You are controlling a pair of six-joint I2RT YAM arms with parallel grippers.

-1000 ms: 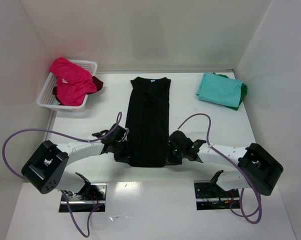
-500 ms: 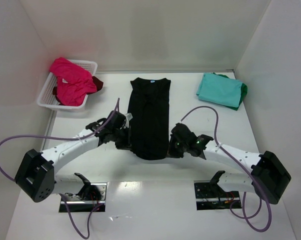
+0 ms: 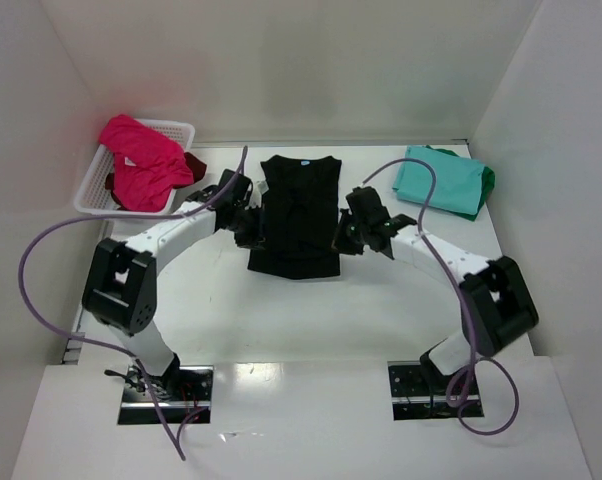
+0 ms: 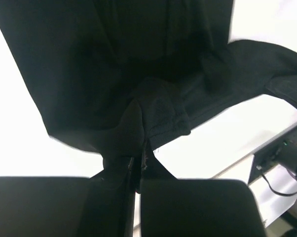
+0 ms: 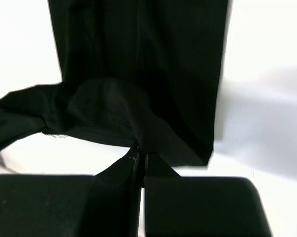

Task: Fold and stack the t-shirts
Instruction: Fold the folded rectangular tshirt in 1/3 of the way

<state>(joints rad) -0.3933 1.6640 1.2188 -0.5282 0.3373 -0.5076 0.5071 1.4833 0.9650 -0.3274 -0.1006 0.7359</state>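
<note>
A black t-shirt point(image 3: 296, 215) lies mid-table, its light-blue neck label point(image 3: 304, 159) at the far end. Its near half is lifted and doubled over toward the collar. My left gripper point(image 3: 249, 222) is shut on the hem at the shirt's left edge, and in the left wrist view the gripper point(image 4: 138, 158) pinches a bunch of the black t-shirt point(image 4: 153, 113). At the shirt's right edge my right gripper point(image 3: 346, 232) is likewise shut on the hem, and in the right wrist view that gripper point(image 5: 140, 155) holds the black t-shirt point(image 5: 138, 74). A folded teal t-shirt point(image 3: 439, 178) lies on a green t-shirt point(image 3: 488, 180) at the back right.
A white lattice basket point(image 3: 94, 195) at the back left holds a magenta-pink t-shirt point(image 3: 141, 165) and a dark red t-shirt point(image 3: 194, 166). White walls close in the table on three sides. Purple cables loop from both arms.
Both arms have carried the black shirt's near hem away from the front edge toward the collar. The shirt now looks about two thirds as long.
</note>
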